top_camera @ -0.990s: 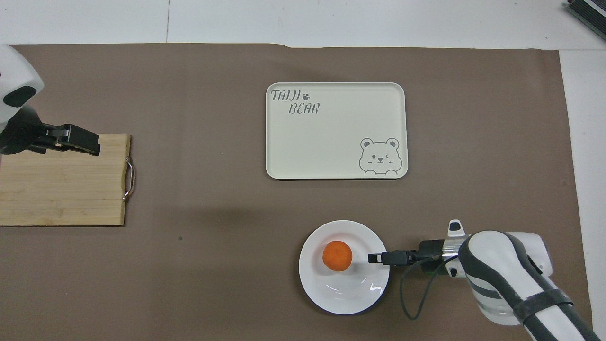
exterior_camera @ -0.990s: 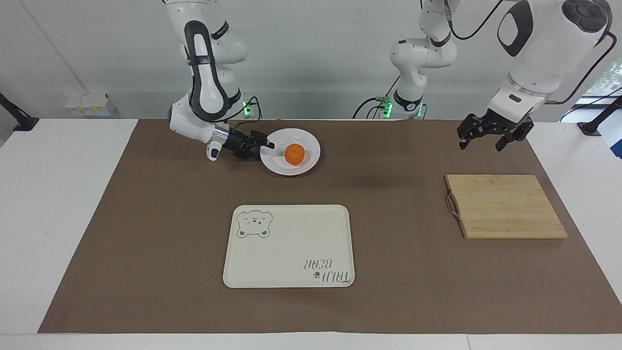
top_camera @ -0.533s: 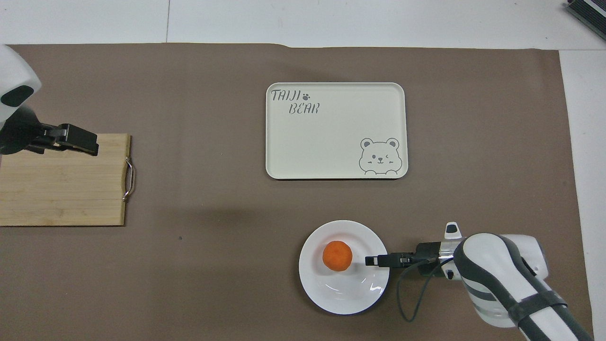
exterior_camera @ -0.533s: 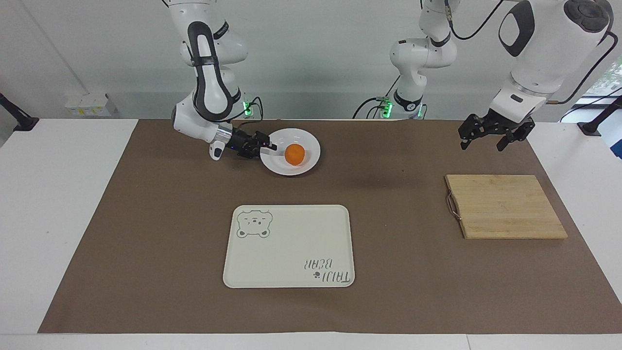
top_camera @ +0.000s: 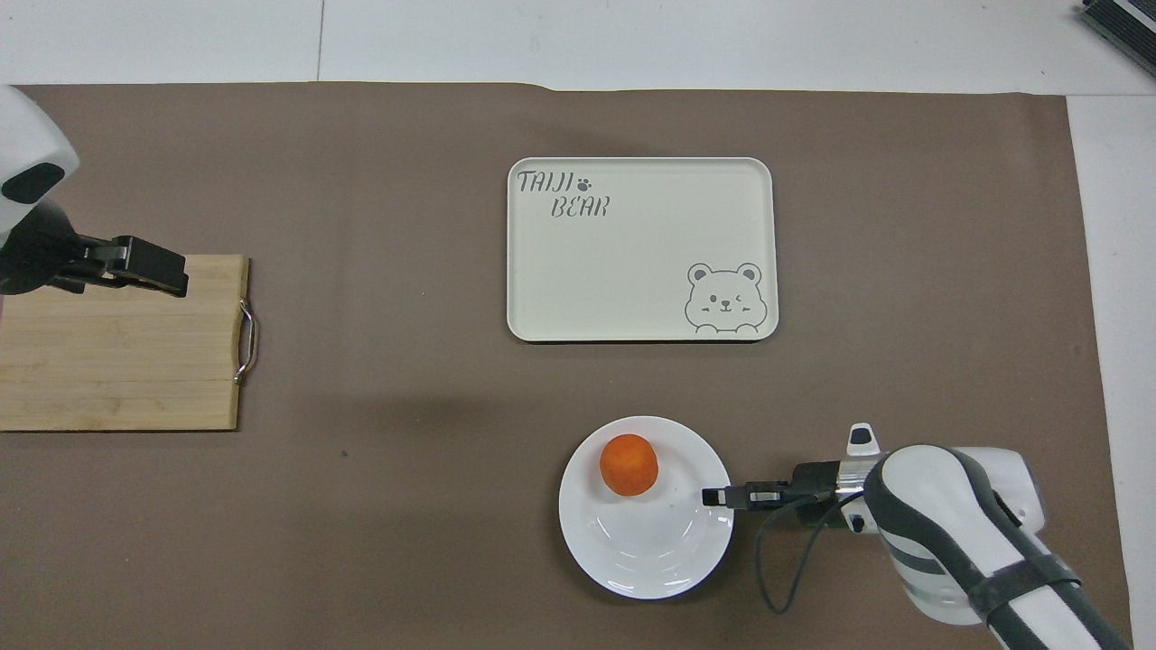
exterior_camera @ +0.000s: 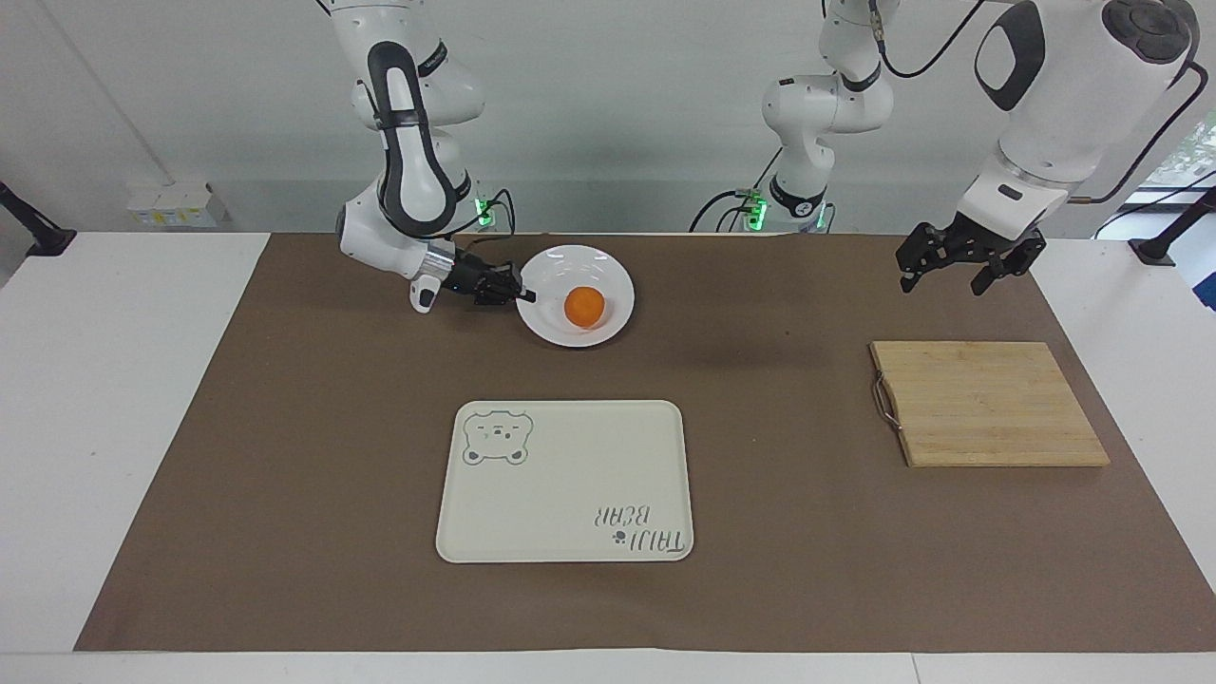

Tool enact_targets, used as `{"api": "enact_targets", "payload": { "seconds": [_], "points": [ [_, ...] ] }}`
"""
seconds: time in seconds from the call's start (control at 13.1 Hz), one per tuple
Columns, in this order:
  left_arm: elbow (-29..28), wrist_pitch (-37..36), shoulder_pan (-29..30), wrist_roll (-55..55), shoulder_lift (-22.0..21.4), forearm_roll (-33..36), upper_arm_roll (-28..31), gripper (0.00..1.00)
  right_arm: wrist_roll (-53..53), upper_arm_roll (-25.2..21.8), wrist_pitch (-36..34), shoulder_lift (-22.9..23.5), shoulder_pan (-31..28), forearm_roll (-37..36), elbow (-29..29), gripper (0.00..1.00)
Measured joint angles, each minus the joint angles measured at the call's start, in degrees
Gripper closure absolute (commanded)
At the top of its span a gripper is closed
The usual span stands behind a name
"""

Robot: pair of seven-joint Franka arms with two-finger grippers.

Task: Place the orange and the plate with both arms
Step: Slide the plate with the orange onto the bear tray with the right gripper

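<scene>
Gripping plate rim, right claw clamped; orange aboard; left claw spread, holding nothing.

— What covers the worktop?

— A brown mat across most of it, white margins showing at both ends.

— Items on the mat?

— Two, besides the plate with the orange. A cream rectangular tray, lying flat near the middle, printed with a bear drawing in one corner and the lettering "TAIJI BEAR" in the corner diagonal to it.

— And the second?

— A bamboo board, flat, toward the left arm's end of the worktop, well apart from the tray. It has a metal handle on the short edge facing the tray.

— Condition of surfaces?

— Tray and board both bare. The mat carries one small dark speck.
</scene>
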Motion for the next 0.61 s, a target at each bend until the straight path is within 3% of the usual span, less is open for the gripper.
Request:
{"api": "enact_targets", "payload": {
  "seconds": [0.61],
  "points": [
    [0.0,0.0,0.0,0.0,0.0,0.0,0.0,0.00,-7.1,0.1,3.0,1.1,0.7,9.4,1.3,1.00]
  ]
}}
